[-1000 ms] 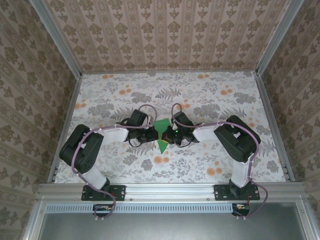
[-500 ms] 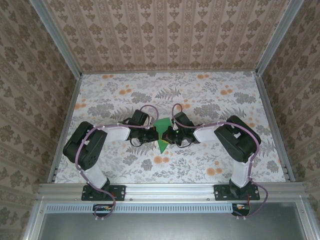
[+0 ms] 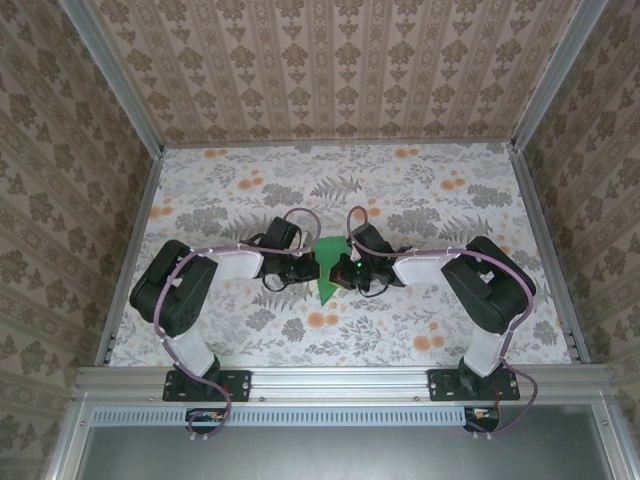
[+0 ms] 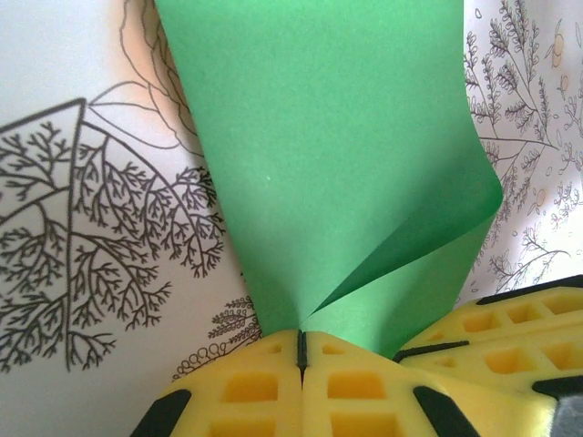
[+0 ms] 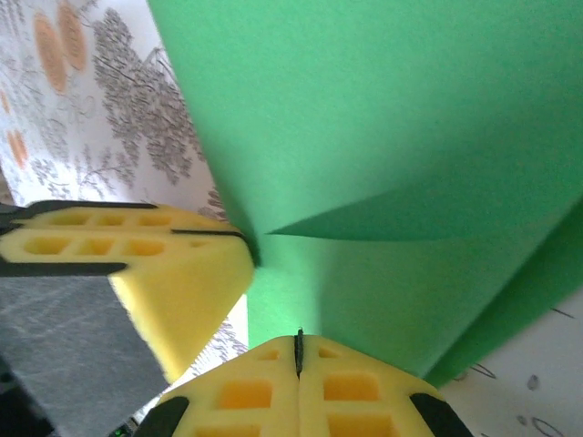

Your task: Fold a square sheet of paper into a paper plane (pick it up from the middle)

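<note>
Left end effector (image 4: 301, 341) and right end effector (image 5: 298, 341) are each pinched closed on the green paper (image 3: 323, 288) between them. The paper's long axis runs front to back, its narrow tip pointing to the counter's (image 3: 450, 200) near edge.

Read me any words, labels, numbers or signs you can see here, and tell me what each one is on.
No text can be read anywhere. The paper is blank green, the tablecloth and walls carry only floral patterns, and the left gripper and right gripper show plain yellow pads.
</note>
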You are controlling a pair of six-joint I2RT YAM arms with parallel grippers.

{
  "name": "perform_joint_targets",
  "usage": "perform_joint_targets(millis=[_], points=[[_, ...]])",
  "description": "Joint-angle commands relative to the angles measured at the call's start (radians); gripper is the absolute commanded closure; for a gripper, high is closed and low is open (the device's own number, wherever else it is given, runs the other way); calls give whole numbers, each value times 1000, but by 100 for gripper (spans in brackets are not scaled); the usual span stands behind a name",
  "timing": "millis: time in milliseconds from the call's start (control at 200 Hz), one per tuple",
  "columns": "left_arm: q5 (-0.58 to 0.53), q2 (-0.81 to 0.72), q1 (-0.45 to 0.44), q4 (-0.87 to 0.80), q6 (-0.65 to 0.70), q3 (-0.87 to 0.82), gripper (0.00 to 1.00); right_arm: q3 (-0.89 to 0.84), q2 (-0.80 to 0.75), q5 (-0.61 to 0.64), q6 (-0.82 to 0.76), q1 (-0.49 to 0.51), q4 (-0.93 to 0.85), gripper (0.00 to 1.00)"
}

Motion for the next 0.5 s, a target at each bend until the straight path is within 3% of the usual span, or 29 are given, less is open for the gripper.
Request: perform_joint_targets(millis=[0,245,495], points=[[-18,32,-5,-60,49,27,100,28,17,40,-46,-7,-73,100],[-32,38,-5,-87,76,41,100,7,11,99,-52,-22,-117,100],[-27,-2,-7,-58,58,59,97,-54,25,106,27,-21,-47,100]])
